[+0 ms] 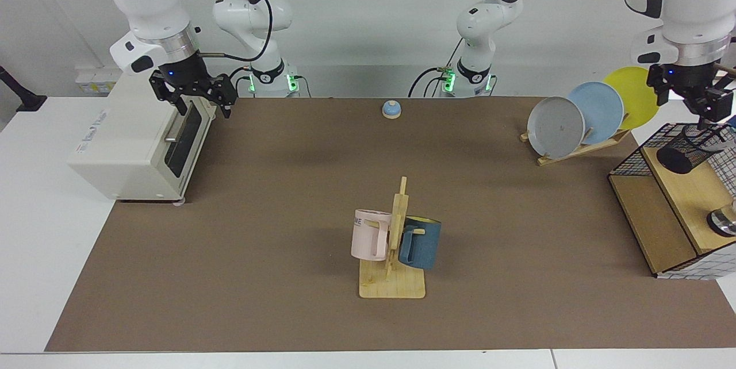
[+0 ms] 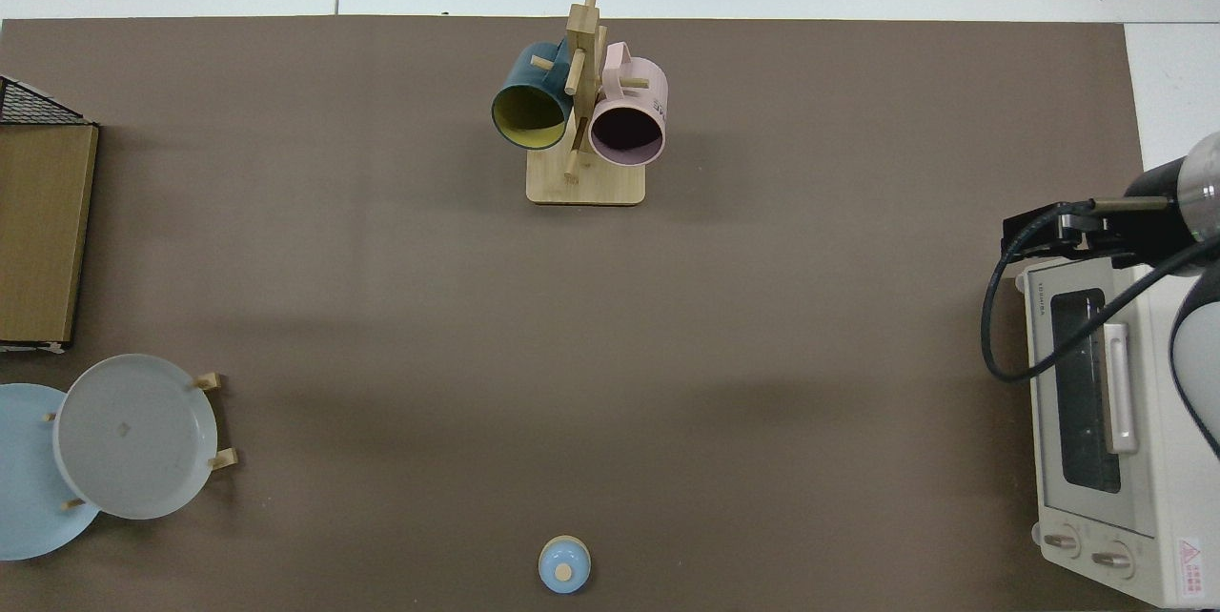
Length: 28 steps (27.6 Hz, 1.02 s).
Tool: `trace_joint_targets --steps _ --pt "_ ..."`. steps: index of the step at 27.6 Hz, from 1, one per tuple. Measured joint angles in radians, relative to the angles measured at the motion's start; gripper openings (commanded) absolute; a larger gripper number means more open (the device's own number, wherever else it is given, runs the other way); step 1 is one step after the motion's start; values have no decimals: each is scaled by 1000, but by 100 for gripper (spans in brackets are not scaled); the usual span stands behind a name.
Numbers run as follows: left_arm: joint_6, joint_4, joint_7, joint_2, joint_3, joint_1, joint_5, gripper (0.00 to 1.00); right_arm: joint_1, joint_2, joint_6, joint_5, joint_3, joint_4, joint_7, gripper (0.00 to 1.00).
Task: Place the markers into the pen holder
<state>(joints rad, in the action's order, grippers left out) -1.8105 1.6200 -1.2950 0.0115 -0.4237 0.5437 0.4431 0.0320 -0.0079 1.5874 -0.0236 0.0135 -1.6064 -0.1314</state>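
Left gripper [image 1: 702,120] | grip state unclear | just above pen holder [image 1: 687,152] | marker [image 1: 725,129] seemingly inside

Black wire-mesh pen holder [image 1: 687,150]

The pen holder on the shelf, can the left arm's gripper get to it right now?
Probably yes. The left gripper hangs just above the pen holder, with nothing between them. The right gripper waits by the toaster oven.

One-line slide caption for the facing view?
Left gripper hovers above the pen holder; right gripper waits by the toaster oven.
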Motion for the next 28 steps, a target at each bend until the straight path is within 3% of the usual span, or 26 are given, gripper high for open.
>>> trace_joint_targets --steps 7,16,28 --pt "55 -3 386 -1 -47 -11 -182 100 0 0 0 0 0 0 0 100" --pt "125 -3 885 -5 -159 -16 -308 100 0 0 0 0 0 0 0 100" --pt "187 -1 1262 -15 -166 -16 -405 100 0 0 0 0 0 0 0 100"
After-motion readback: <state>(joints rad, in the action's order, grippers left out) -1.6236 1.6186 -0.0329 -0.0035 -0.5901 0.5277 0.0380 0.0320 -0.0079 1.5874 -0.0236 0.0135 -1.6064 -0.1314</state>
